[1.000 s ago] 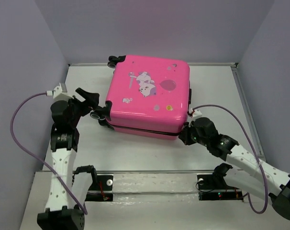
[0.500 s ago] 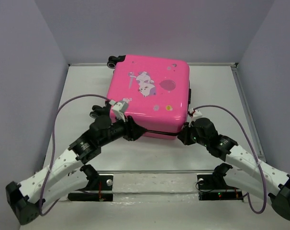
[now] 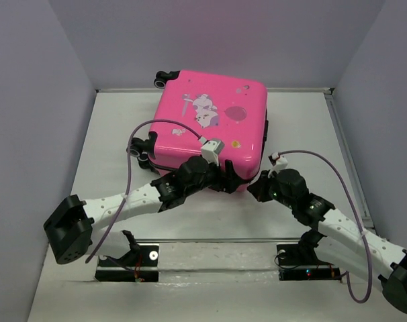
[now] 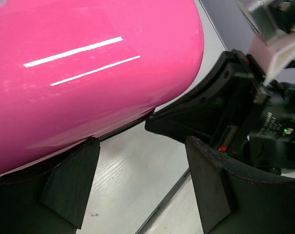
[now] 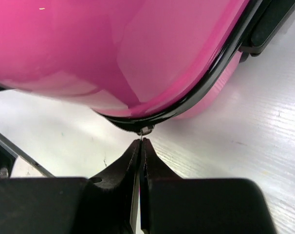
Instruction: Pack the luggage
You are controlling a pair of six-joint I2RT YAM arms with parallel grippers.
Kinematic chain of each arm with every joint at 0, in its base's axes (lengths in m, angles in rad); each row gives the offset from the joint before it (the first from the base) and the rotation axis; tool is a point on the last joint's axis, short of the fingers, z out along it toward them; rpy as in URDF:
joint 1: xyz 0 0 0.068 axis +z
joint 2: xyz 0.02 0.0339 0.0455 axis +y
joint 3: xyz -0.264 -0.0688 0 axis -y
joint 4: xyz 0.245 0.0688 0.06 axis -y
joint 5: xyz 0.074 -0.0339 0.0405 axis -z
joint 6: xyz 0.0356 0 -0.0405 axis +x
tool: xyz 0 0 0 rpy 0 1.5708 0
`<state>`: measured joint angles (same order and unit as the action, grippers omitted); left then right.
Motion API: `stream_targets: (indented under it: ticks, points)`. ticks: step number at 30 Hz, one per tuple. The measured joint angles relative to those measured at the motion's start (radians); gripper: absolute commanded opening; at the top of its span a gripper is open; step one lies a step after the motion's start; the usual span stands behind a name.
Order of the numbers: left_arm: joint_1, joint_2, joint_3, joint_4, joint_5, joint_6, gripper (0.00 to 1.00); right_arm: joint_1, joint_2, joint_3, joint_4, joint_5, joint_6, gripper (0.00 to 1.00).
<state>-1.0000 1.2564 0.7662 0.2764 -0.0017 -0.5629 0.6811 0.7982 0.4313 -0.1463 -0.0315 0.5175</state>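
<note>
Top external view: the left arm point(image 3: 133, 198) has swung across to the front edge of the luggage point(image 3: 210, 127), which lies closed and slightly turned on the tabletop point(image 3: 109, 134).
Its jaws stand wide beside the seam point(image 5: 211, 75), holding nothing. On the right arm point(image 3: 324, 215) the jaws are pressed together at the zipper pull point(image 5: 146, 129); whether they pinch it, I cannot tell. Probably the zip closing comes next, with both arms.

Luggage point(image 3: 210, 127) blocks middle — left gripper point(image 4: 142, 146), right gripper point(image 5: 140, 142) crowd near corner; table point(image 3: 113, 134) free both sides.
</note>
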Motion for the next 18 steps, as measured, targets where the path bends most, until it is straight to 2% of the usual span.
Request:
stream_targets:
  ticks: [6,8,13,18]
  points:
    - [-0.010,0.089,0.070,-0.002,-0.020,-0.011,0.83,0.053,-0.055,-0.048,0.084,0.051,0.034,0.07]
    - [-0.016,0.104,0.085,-0.004,-0.015,-0.015,0.83,0.114,-0.036,-0.050,0.112,0.107,0.042,0.07]
    - [-0.016,0.121,0.107,-0.031,-0.032,-0.028,0.82,0.293,0.113,-0.026,0.206,0.323,0.073,0.07]
    - [0.013,0.129,0.127,-0.067,-0.030,-0.038,0.80,0.379,0.212,-0.030,0.350,0.486,0.119,0.07]
